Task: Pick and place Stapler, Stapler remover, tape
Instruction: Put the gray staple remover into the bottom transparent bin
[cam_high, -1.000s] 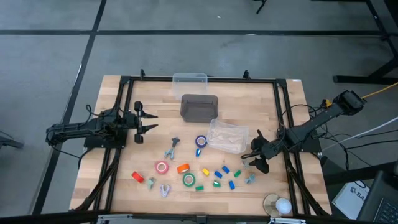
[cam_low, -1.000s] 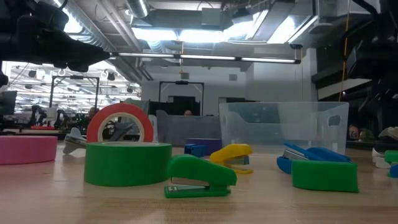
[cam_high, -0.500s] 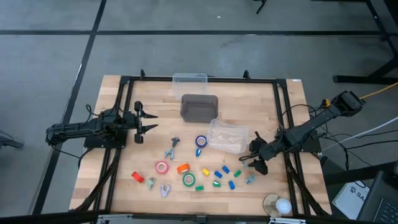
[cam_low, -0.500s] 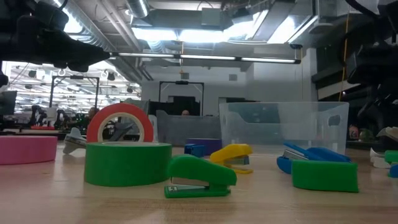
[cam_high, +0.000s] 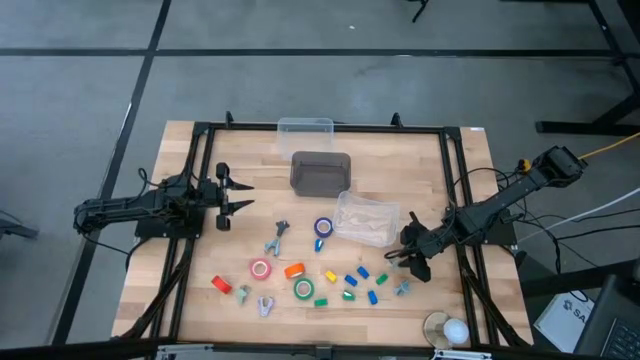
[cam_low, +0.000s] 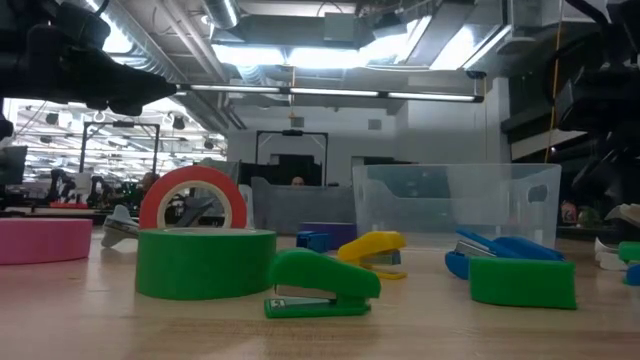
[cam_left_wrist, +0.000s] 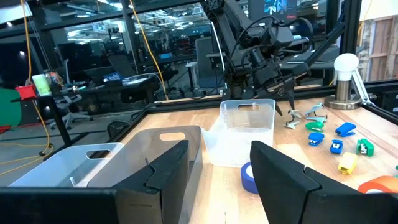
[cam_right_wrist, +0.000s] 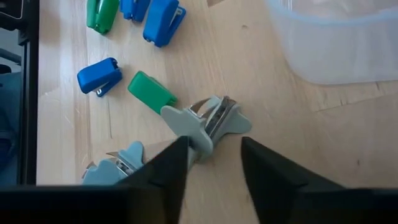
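The right tool (cam_right_wrist: 211, 158) straddles a grey staple remover (cam_right_wrist: 208, 121) on the counter (cam_high: 250, 170) beside the clear bin (cam_high: 368, 218), fingers apart; left tool (cam_high: 240, 195) waits, open.

You have a pale wooden worktop (cam_high: 200, 300) framed by black rails. Toward its far edge a clear bin (cam_high: 305, 128) sits, with a dark grey bin (cam_high: 320, 172) just in front of it and a third clear bin (cam_high: 368, 218) lying askew nearer the right side. A blue tape roll (cam_high: 323, 227) lies just beside that third bin, a pink tape roll (cam_high: 261, 269) and a green tape roll (cam_high: 303, 289) nearer the front. A grey staple remover (cam_high: 278, 238) rests between the blue and pink rolls. You see small staplers scattered along the front: red (cam_high: 221, 284), yellow (cam_high: 330, 276), several blue and green. At the front right corner a lamp with a white ball (cam_high: 446, 329) stands.
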